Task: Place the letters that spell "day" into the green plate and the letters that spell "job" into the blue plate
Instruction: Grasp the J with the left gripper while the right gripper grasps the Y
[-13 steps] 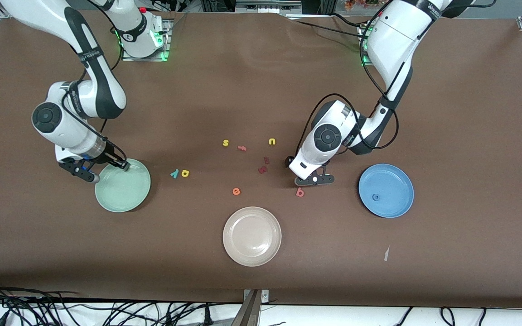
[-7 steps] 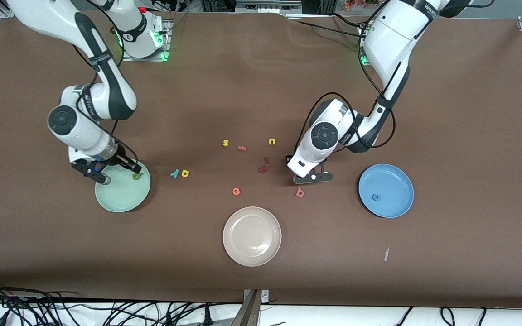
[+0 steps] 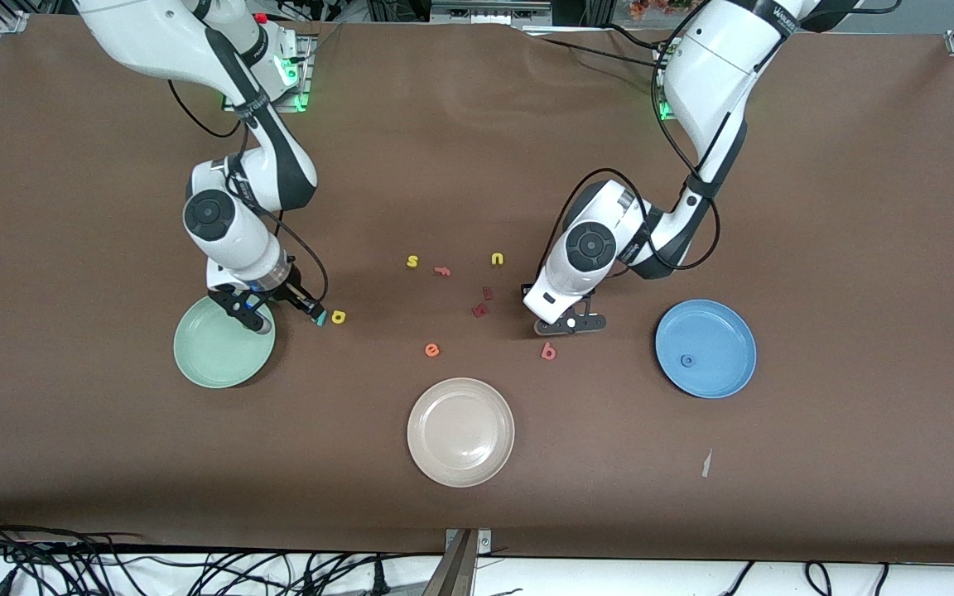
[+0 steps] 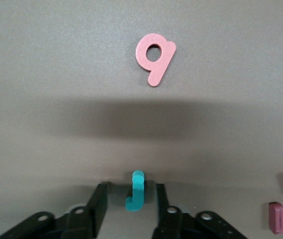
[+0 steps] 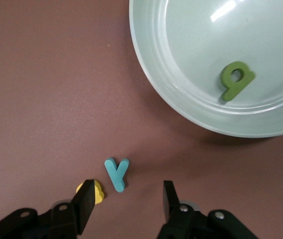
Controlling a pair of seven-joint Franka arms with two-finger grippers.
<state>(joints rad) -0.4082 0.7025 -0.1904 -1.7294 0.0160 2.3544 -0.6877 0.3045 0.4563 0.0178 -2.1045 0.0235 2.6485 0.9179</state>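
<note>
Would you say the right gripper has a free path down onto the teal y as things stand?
Probably yes. The right gripper hangs open right over the teal y, which lies flat on the table. The yellow a sits close beside it, by one finger, and might get nudged.

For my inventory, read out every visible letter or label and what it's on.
"s": yellow foam letter
"u": yellow foam letter
"a": yellow foam letter
"f": salmon foam letter
"b": salmon foam letter
"e": orange foam letter
"y": teal foam letter at right gripper
"j": teal foam letter inside left gripper
"d": olive foam letter, green plate
"o": blue foam ring, blue plate
Unreadable: dark red letters, left arm's print
</note>
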